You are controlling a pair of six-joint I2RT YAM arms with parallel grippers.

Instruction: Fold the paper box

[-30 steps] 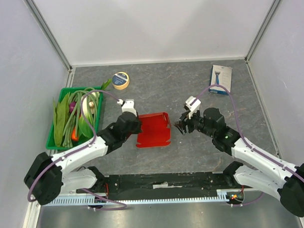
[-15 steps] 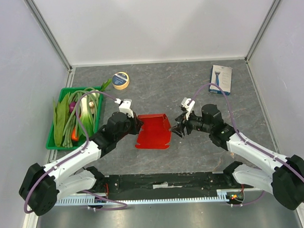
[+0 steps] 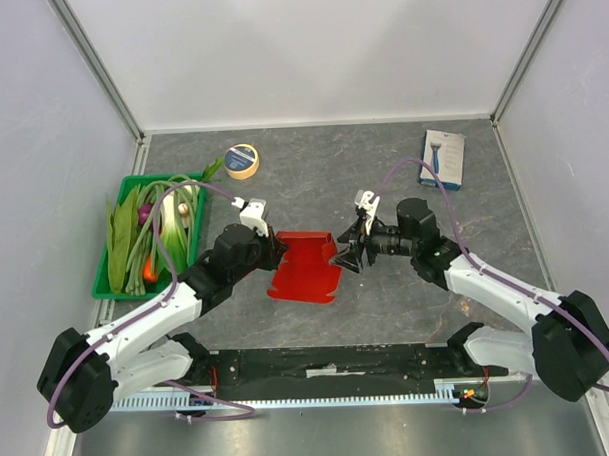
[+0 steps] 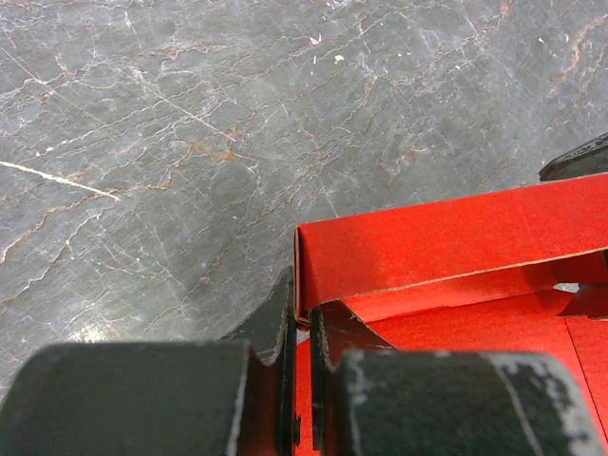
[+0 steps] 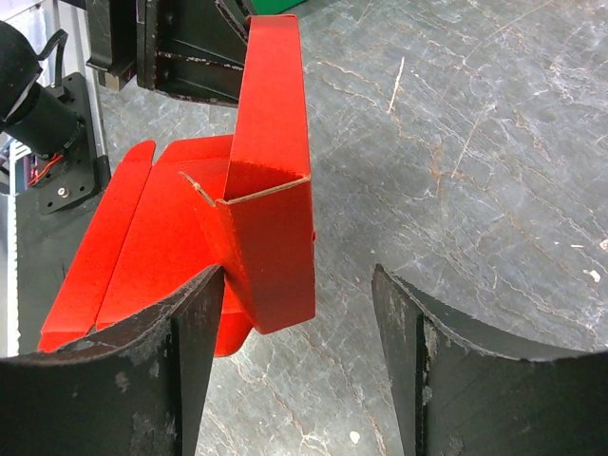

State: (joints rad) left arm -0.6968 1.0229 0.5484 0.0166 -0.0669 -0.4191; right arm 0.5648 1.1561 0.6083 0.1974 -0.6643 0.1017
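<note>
The red paper box (image 3: 306, 266) is held partly folded above the middle of the table, its far wall standing upright. My left gripper (image 3: 268, 251) is shut on the box's left wall; in the left wrist view its fingertips (image 4: 275, 318) pinch the thin red edge (image 4: 427, 237). My right gripper (image 3: 346, 257) is at the box's right end, open. In the right wrist view the raised corner flap of the box (image 5: 275, 247) stands between the fingers (image 5: 190, 313), close to the left one, with a wide gap to the other.
A green tray (image 3: 104, 285) of vegetables sits at the left. A roll of tape (image 3: 242, 160) lies at the back left, and a white-and-blue retail box (image 3: 442, 158) at the back right. Grey walls enclose the table on three sides.
The right gripper has moved left, up to the box's right end. The left arm turned slightly with the box; the box's right side has lifted and tilted.
</note>
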